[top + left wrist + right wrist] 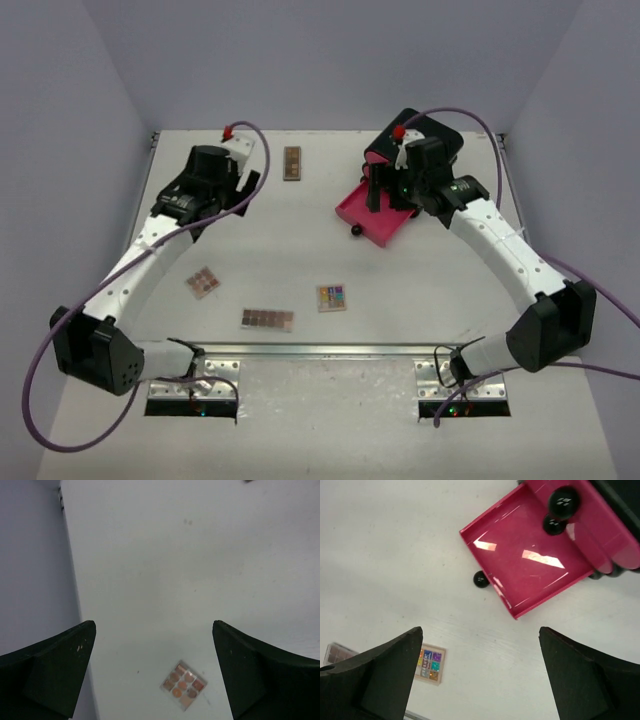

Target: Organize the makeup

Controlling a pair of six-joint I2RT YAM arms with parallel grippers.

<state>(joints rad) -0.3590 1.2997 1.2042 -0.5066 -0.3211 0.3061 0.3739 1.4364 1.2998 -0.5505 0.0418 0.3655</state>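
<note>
The makeup lies scattered on the white table. A brown palette (292, 162) lies at the far middle. A small square brown palette (202, 282) lies at the left and shows below my left fingers (183, 685). A long brown palette (267, 319) and a multicoloured palette (331, 298) lie near the front; both show in the right wrist view, the multicoloured one (430, 664) and an end of the brown one (337, 653). My left gripper (215, 195) (152, 627) is open and empty, high above the table. My right gripper (385, 192) (480, 632) is open and empty above the pulled-out pink drawer (375, 212) (530, 565). No compact or pencils are in view.
A black box (425, 135) with pink drawers stands at the far right. Its lowest drawer is pulled out and empty, its black knob (480, 579) towards the table's middle. Two more knobs (563, 501) show on the shut drawers above. Walls close in the left, right and back.
</note>
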